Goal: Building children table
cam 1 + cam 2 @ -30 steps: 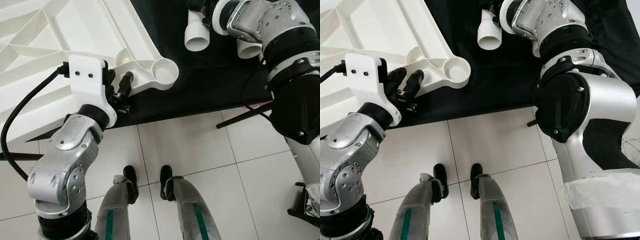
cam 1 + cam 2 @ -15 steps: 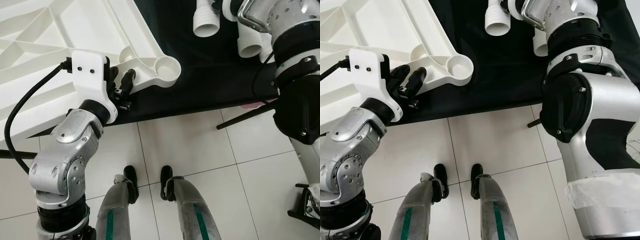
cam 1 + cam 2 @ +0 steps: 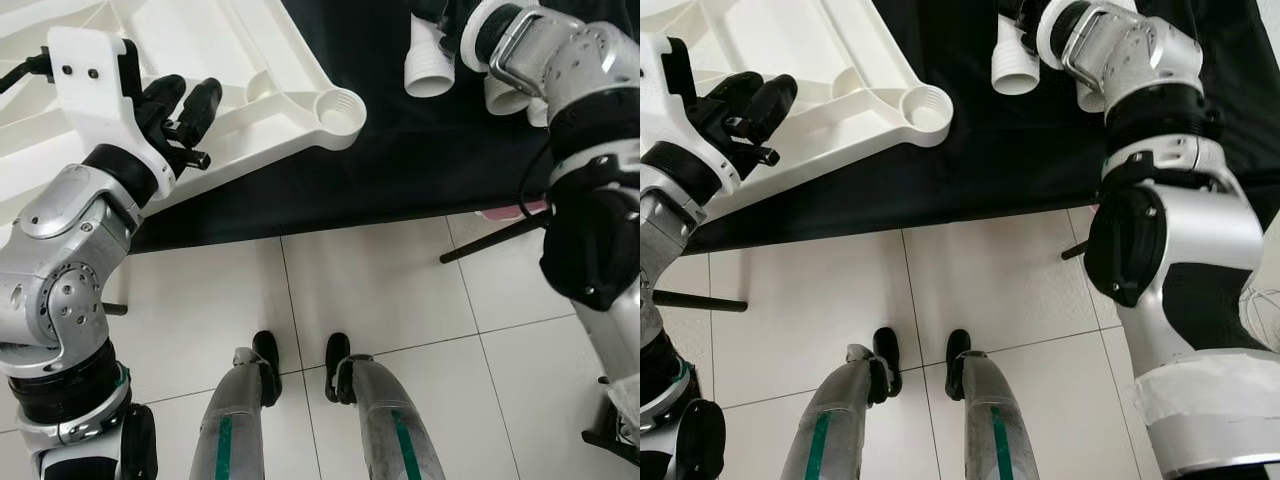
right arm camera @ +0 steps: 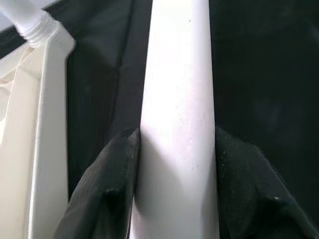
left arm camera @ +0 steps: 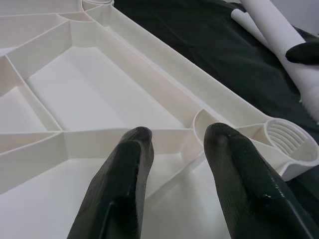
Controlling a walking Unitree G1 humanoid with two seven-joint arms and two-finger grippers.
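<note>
ribbed white tabletop (image 3: 270, 60); right pincer (image 4: 174, 149) clenched on smooth tubular leg (image 4: 179, 99); left pincer (image 5: 174, 144) released.

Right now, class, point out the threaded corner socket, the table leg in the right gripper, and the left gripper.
threaded corner socket (image 3: 336, 106), left eye view, its round rim
table leg (image 4: 177, 114), right wrist view, mid-shaft
left gripper (image 5: 177, 149), left wrist view, between fingertips

A black cloth (image 3: 400, 160) covers the raised work surface, its front edge meeting the white tiled floor (image 3: 380, 290). On the cloth lie the upturned white plastic tabletop (image 3: 250, 70), ribbed side up, and a white table leg (image 3: 505, 95).
</note>
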